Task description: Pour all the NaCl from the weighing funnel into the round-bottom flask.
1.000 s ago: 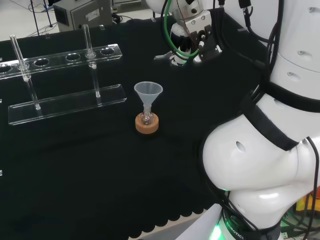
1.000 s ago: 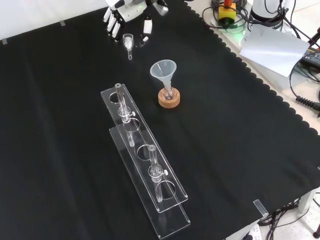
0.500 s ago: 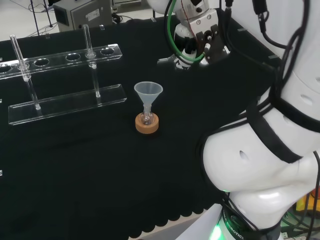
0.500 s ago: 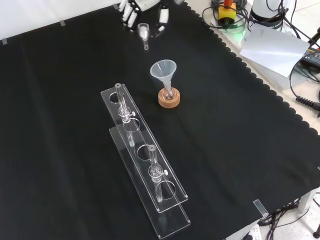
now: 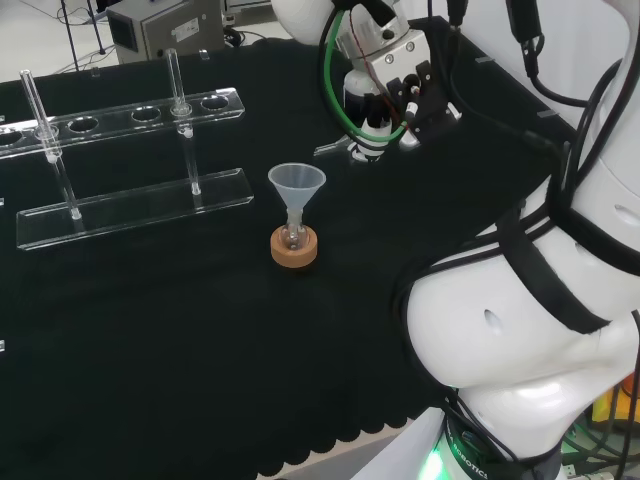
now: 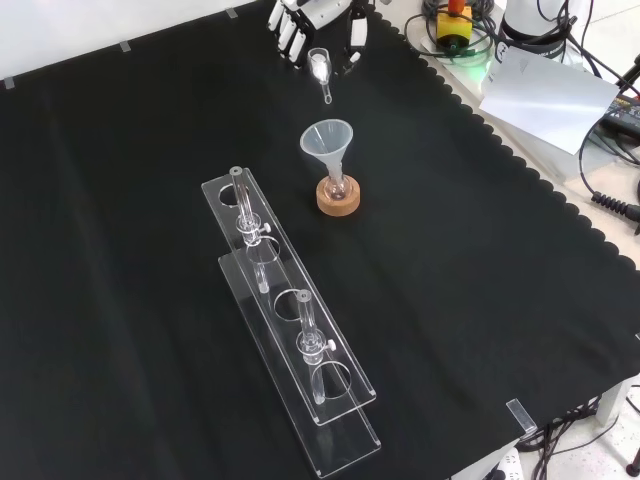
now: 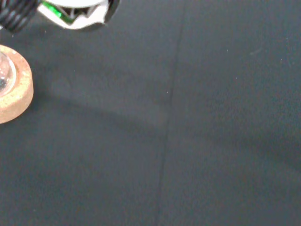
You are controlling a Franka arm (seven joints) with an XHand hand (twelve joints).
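Hand (image 6: 300,18) grasps the weighing funnel (image 6: 320,68) in the air, near the plastic funnel | bench (image 6: 480,260) under black cloth | clear rack (image 6: 290,330) | plastic funnel (image 6: 327,140) sits in round-bottom flask (image 6: 336,184) | cork ring (image 6: 338,196) under flask

Matt black cloth (image 6: 480,300), a rough cork ring (image 6: 338,197), a translucent plastic funnel (image 6: 327,142), a glossy clear rack (image 6: 290,330).

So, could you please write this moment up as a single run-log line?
hand: shut on clear glass weighing funnel, raised beside target | translucent plastic funnel in small round-bottom flask on cork ring | pour: not begun
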